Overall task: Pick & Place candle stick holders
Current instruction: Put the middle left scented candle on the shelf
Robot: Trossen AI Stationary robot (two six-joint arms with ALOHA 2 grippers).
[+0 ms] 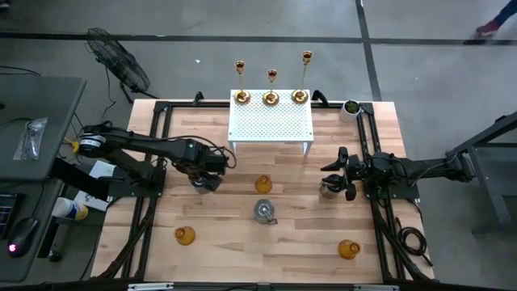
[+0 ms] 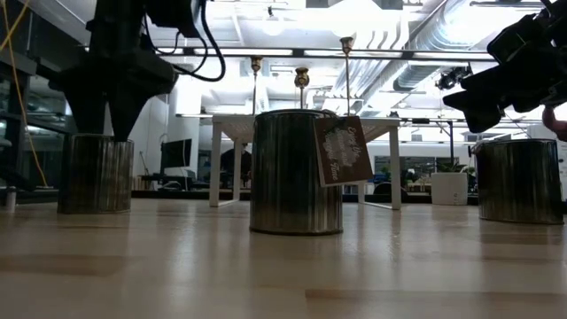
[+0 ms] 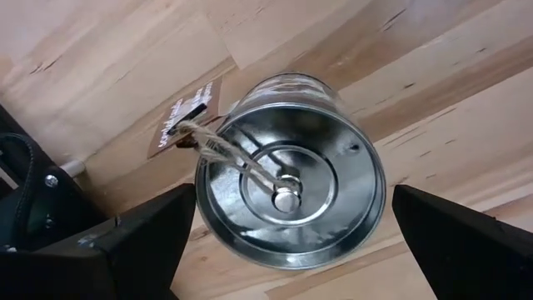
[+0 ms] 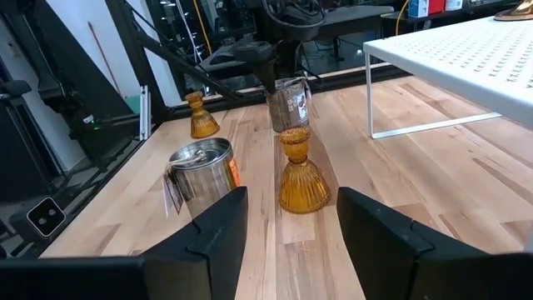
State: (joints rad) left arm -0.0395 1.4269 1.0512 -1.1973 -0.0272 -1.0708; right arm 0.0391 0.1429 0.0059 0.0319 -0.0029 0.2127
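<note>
The left claw (image 1: 206,179) hangs wide apart over a silver holder (image 3: 290,193); the right claw (image 1: 346,174) is half apart, empty, beside another silver holder (image 1: 328,188).

A robotics lab: exposed ceiling ducts (image 2: 416,53), concrete floor (image 1: 436,56), a floor fan (image 1: 119,61), and a wooden tabletop (image 1: 242,242) in a black frame.

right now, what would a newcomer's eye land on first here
Three gold candle stick holders stand in a row along the far edge of the white perforated stand. The left gripper hangs open directly over a silver holder. The right gripper hovers beside another silver holder.
</note>
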